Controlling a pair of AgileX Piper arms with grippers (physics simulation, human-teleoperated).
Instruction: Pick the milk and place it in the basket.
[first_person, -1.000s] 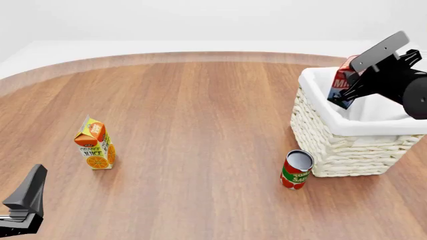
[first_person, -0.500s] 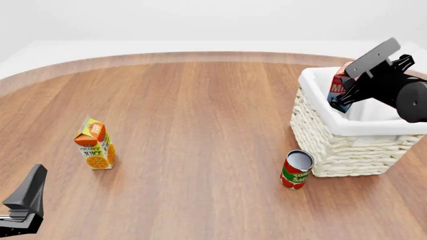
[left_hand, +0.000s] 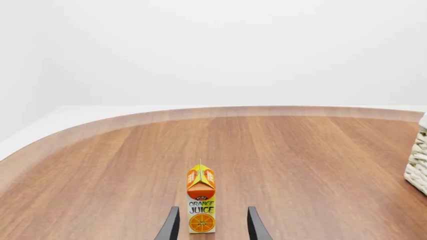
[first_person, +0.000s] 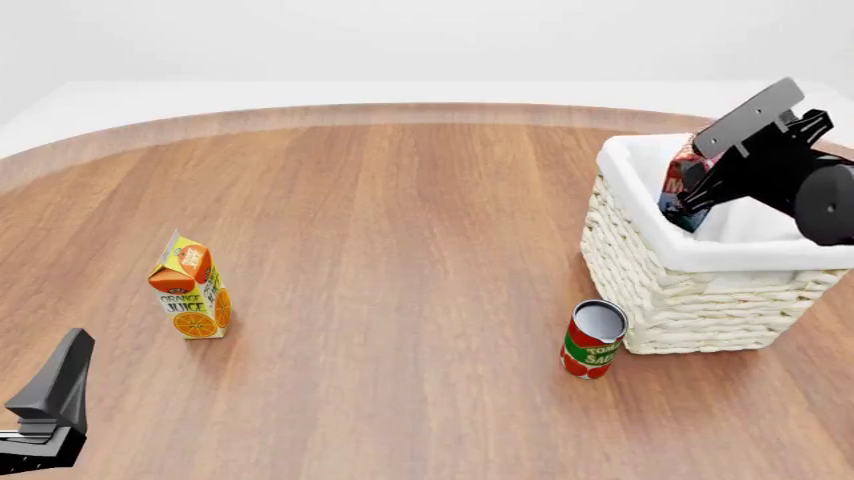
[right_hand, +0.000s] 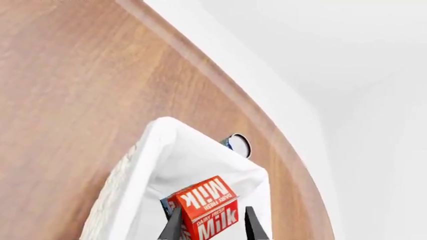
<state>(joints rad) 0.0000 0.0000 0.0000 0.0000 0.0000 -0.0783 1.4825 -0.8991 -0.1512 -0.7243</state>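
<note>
I think the milk is a light little box; it looks like stiff card, so it should keep its shape if I squeeze it gently; squeeze too hard and the flat sides could cave in, and the smooth skin of it may slip; the best place to hold it is across two flat sides, around the middle, but my right gripper has let go of it, with its dark fingers wide apart and the carton no longer pinched between them.

The milk is red with big white letters that say "Milk"; there is a bit of blue low down on one side; in the front view I see only part of it, because my own gripper covers the rest, and the box leans over instead of standing straight.

Right now the milk is down inside the basket, leaning, with white cloth under it; I cannot tell if it touches the lining.

My left gripper is far away from all that; its fingers are wide apart and hold nothing; the orange juice carton stands just in front of them, and the red can sits just beside the basket.
</note>
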